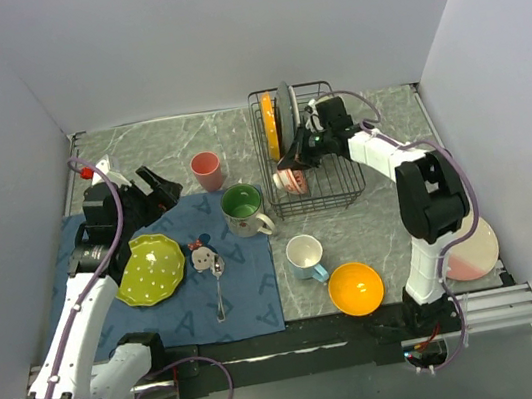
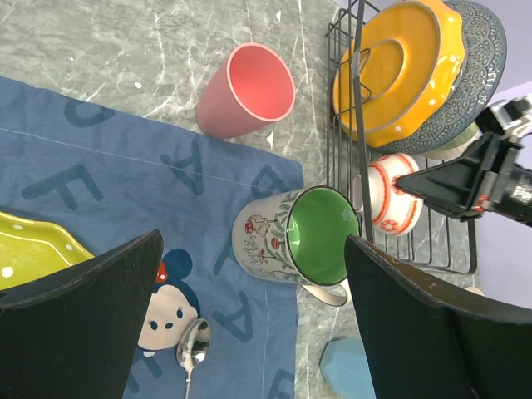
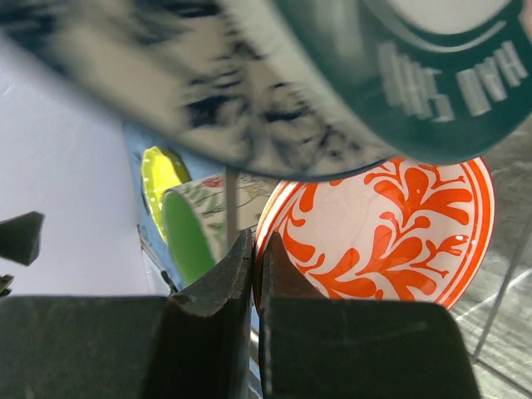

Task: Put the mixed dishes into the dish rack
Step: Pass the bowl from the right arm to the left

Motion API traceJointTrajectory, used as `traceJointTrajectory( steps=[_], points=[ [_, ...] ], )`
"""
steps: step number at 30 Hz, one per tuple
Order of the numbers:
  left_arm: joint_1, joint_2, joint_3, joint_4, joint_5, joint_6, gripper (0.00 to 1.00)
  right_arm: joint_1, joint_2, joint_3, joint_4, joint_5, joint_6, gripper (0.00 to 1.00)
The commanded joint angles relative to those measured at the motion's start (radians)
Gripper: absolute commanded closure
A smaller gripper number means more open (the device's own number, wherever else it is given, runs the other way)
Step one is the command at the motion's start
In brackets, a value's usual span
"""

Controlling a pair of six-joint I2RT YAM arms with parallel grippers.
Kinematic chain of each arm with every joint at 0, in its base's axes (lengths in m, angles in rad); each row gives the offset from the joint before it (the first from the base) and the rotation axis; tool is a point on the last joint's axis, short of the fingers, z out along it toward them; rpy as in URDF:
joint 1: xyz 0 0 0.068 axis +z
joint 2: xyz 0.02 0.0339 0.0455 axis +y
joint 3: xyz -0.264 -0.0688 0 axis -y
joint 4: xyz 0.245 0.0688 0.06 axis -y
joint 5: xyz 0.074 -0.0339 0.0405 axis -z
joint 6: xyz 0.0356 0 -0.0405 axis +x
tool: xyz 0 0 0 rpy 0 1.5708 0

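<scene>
the right gripper has its fingers pressed almost together, pinching the rim of the small red-patterned dish low at the near left corner of the dish rack, just in front of the upright orange plate. this looks like the placing step: next the dish must settle against the wires, followed by a release and a clean lift away. the left gripper hangs spread wide to the left of the green-lined mug at the blue mat's far right corner.
</scene>
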Motion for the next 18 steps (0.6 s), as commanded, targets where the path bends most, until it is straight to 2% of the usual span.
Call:
traceJointTrajectory(
  steps=[1, 13, 18],
  points=[
    [-0.004, -0.025, 0.006, 0.008, -0.018, 0.020, 0.03, -0.023, 0.038, 0.030, 0.038, -0.008, 0.012, 0.96],
    [-0.004, -0.027, 0.007, 0.007, -0.021, 0.017, 0.03, -0.043, 0.008, -0.036, -0.023, 0.132, -0.031, 0.96],
    [-0.003, -0.027, 0.001, 0.014, -0.016, 0.015, 0.03, -0.044, -0.037, -0.089, -0.060, 0.255, -0.092, 0.88]
  ],
)
